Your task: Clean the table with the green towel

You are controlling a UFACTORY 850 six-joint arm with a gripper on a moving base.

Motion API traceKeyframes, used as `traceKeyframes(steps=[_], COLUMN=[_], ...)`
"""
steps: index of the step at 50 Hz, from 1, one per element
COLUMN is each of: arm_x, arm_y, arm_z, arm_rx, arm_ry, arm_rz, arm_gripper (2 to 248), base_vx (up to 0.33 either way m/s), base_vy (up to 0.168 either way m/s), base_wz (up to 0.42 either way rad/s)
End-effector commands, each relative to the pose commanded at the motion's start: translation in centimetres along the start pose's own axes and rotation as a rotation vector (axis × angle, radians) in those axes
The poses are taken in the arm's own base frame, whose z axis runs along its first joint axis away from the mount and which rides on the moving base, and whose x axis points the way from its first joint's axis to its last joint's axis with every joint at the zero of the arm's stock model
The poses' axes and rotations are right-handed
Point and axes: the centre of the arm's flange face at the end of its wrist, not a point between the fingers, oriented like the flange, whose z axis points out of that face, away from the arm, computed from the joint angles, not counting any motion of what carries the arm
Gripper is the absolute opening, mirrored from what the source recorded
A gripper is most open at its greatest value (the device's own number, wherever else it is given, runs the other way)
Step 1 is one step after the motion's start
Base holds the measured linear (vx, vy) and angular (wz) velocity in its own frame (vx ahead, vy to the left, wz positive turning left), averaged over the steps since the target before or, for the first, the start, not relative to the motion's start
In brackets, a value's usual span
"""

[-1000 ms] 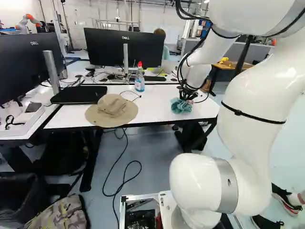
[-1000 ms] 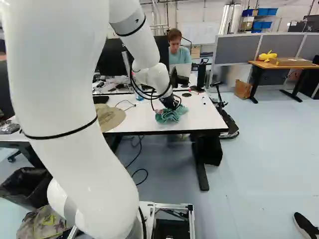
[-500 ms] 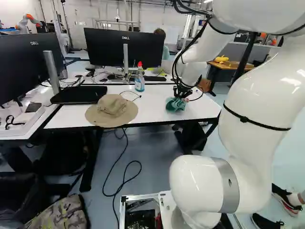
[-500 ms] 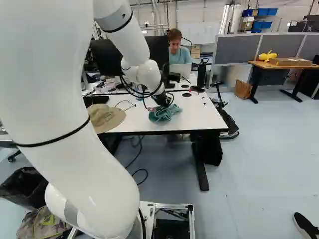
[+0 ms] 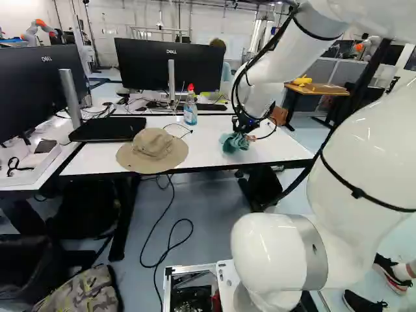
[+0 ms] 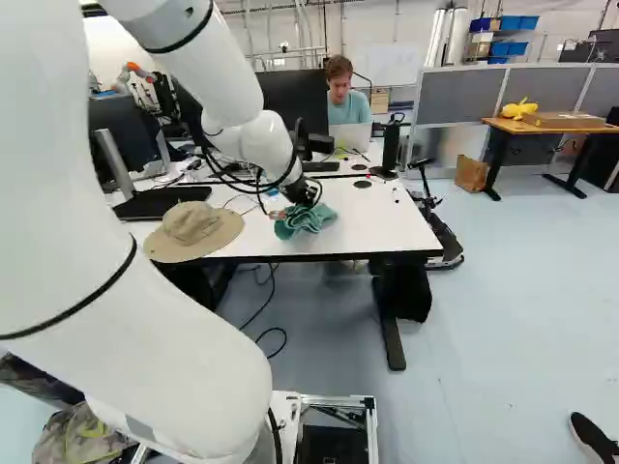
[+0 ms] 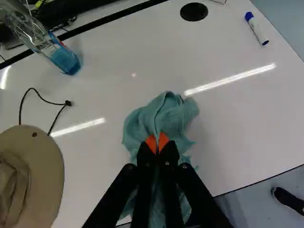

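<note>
Green towel (image 7: 166, 111), crumpled, lay against the white worktop (image 7: 247, 109), near its front edge and to the right of the hat in the left base view. The jaws were clenched on it, orange pads pinching a fold between them, at the end of a white arm (image 5: 357, 169). Picking up the cloth was therefore done, and the job looked to be at the wiping stage. How much of the surface had been wiped could not be told, as no clear stain or wet trail showed. Probably left to do: the rest of the top, including the parts under and around the other objects, then letting go of the cloth.

Counted, there was one towel; one tan brimmed hat (image 7: 50, 161) with a dark cord; one clear bottle (image 7: 65, 58) with blue in it; one marker (image 7: 257, 29) with a blue cap, near the edge; and, in the wrist view, one black disc (image 7: 194, 12). The left base view showed two large black monitors (image 5: 166, 65), one beyond the worktop and one at that view's left
</note>
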Motion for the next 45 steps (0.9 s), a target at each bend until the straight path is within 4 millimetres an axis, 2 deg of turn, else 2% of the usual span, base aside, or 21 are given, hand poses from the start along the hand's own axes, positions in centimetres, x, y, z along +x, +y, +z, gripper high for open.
traceKeyframes(steps=[8,45], arm_x=[-1.1,-1.3], arm_y=[-0.2,-0.3], arm_z=[-0.7,-0.7], arm_rx=[0.006,0.015], arm_ry=[0.001,-0.017], arm_rz=[-0.007,0.062], arm_gripper=[27,27], base_vx=[0.000,0.000], base_vy=[0.000,0.000], base_wz=[0.000,0.000])
